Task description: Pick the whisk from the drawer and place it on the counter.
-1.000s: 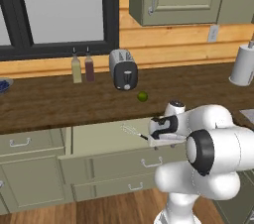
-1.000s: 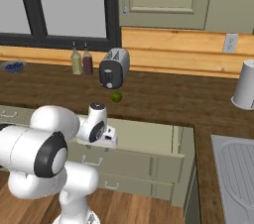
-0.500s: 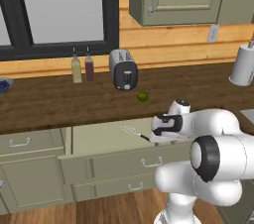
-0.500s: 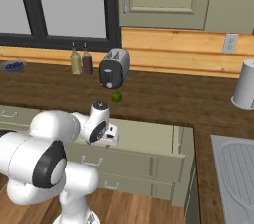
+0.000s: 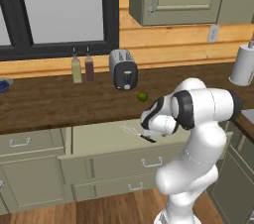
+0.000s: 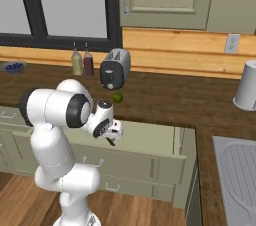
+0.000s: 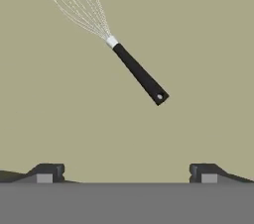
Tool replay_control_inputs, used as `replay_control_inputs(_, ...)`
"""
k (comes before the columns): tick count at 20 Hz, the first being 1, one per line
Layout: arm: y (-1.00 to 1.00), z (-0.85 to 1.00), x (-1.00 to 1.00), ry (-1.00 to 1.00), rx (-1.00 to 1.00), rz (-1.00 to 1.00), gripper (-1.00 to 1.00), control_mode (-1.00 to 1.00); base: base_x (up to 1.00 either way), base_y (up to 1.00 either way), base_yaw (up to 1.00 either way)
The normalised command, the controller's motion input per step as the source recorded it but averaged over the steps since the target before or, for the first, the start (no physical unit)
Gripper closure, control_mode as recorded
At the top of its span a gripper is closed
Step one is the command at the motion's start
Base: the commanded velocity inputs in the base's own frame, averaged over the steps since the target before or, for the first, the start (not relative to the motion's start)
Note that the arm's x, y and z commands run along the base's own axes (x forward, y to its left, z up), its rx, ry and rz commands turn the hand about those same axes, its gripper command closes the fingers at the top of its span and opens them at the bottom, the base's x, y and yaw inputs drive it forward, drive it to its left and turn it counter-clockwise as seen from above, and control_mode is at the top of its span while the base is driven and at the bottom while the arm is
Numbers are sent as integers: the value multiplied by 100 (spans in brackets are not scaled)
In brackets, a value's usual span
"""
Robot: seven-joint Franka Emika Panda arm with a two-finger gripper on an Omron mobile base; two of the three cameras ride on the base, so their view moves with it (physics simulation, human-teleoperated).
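Small whisk with silver wire head and slim black handle (image 7: 115,43) lies flat on pale beige floor of pulled-out sage-green drawer (image 5: 99,139). Two-finger gripper (image 7: 126,172) hovers above, fingers spread apart, empty; balloon tip cut off at frame top.

I see a toaster (image 5: 123,69) with a little green lime (image 5: 142,96) near it. Two bottles (image 5: 82,66) stand side by side. A paper towel roll (image 5: 244,65) stands far off.
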Motion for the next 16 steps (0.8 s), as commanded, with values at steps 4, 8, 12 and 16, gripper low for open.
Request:
replay_control_inputs(4, 1, -77, 41, 1, -2, 0, -100, -100, 0, 0, 0)
replay_control_inputs(8, 0, -99, -8, 14, -7, 0, -100, -100, 0, 0, 0)
replay_control_inputs(12, -8, -47, -95, 17, -1, 3, -100, -100, 0, 0, 0)
replay_control_inputs(16, -26, -5, -100, 5, 1, 6, -100, -100, 0, 0, 0)
